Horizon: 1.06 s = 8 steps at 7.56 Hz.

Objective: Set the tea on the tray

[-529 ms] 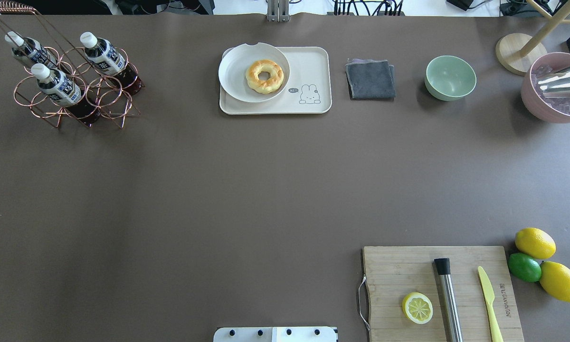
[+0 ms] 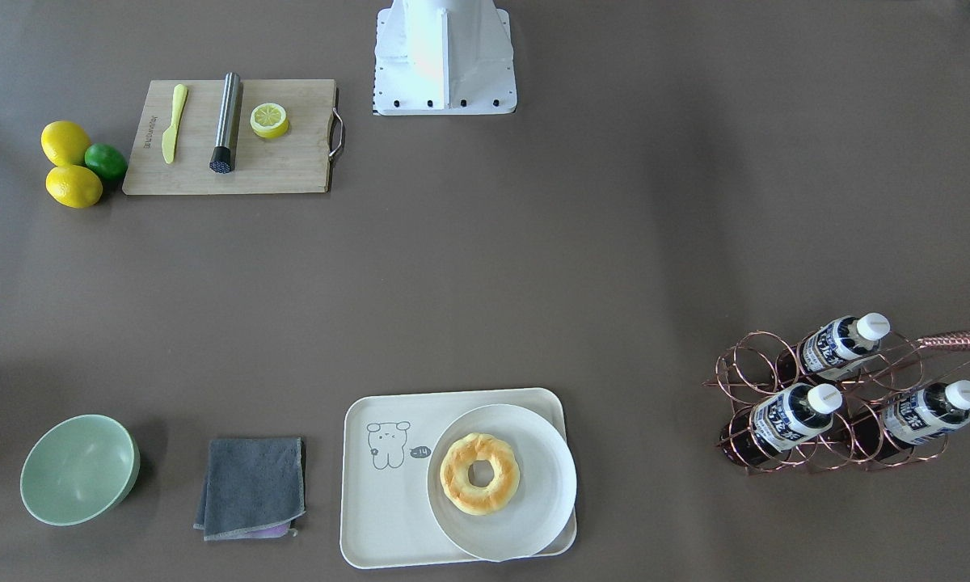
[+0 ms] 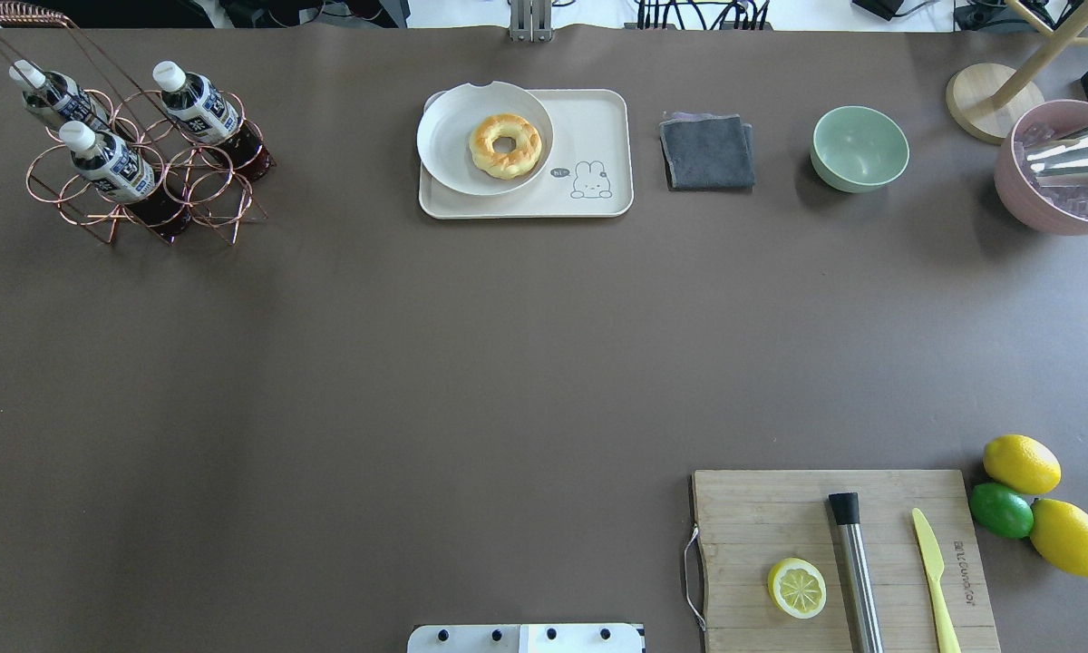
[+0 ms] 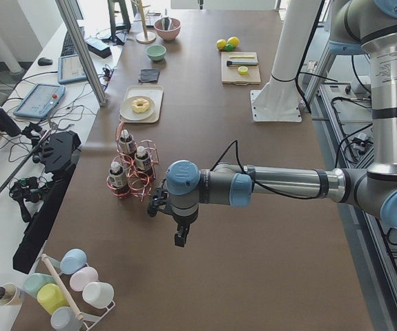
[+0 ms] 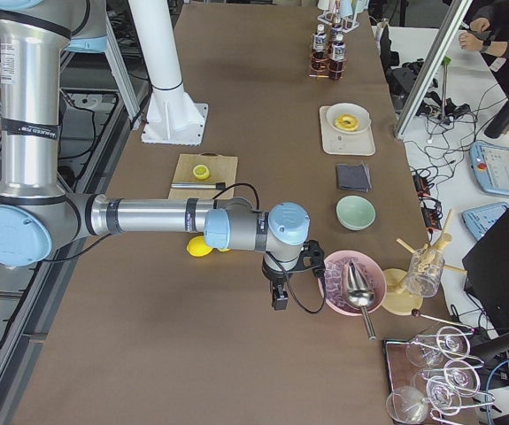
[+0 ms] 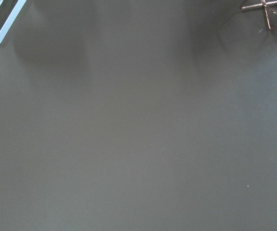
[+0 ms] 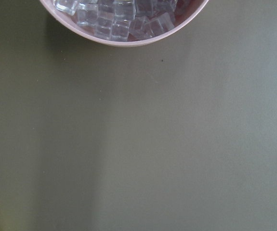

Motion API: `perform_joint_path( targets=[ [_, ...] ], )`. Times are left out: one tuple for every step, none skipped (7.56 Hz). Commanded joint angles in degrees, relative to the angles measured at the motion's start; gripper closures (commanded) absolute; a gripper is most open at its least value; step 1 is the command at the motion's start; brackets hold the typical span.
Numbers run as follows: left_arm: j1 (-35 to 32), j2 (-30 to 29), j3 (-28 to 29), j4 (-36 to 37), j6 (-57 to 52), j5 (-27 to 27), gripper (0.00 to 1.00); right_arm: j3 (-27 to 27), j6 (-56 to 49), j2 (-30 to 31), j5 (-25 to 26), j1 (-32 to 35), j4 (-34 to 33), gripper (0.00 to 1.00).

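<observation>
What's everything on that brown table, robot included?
tea bottles: three, dark brown, in rack.
rack: one, copper, far left corner.
tray: one, cream, far middle.
plate: one, white, on tray.
doughnut: one, golden, on plate.
cloth: one, grey, beside tray.
bowl: one, green, beside cloth.
ice bowl: one, pink, far right.
stand: one, wooden, far right.
cutting board: one, wooden, near right.
lemon half: one, yellow, on board.
metal rod: one, silver, on board.
knife: one, yellow-green, on board.
lemons: two, yellow, beside board.
lime: one, green, between lemons.
left end effector: one, black, near rack; empty, open or closed unclear.
right end effector: one, black, near ice bowl; empty, open or closed unclear.
</observation>
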<state>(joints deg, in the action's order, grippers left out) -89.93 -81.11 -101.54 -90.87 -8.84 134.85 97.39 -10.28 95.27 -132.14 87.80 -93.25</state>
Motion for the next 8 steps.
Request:
perform_joint_path(
  targets=[
    [-0.07,-0.02,-1.38,-0.01,0.05,-0.02,0.01,0.16,0.0,0.0,-0.05,0.0,0.0,0.0],
    [-0.07,-0.54,-1.21,-0.01,0.05,-0.11,0.01,0.25,0.0,0.0,-0.05,0.0,0.0,0.0],
    [-0.07,-0.72,-1.47,-0.01,0.13,-0.11,0.01,0.25,0.0,0.0,-0.05,0.0,0.0,0.0],
    [-0.07,-0.81,-1.47,0.08,0.22,-0.37,0.01,0.17,0.0,0.0,-0.05,0.0,-0.09,0.0],
    [-0.24,-1.24,-1.65,-0.18,0.4,-0.37,0.01,0.25,0.0,0.0,-0.05,0.0,0.0,0.0],
    [-1.38,-1.77,-1.21,-2.1,0.31,-0.29,0.01,0.17,0.0,0.0,-0.05,0.0,-0.09,0.0],
    [-1.56,-1.25,-1.03,-4.47,0.4,-0.02,0.01,0.16,-0.09,0.0,-0.13,0.0,-0.09,0.0],
    [-1.65,-1.07,-1.55,-5.27,-0.21,-0.02,0.01,0.16,-0.09,0.0,-0.05,0.0,-0.09,0.0]
  ],
)
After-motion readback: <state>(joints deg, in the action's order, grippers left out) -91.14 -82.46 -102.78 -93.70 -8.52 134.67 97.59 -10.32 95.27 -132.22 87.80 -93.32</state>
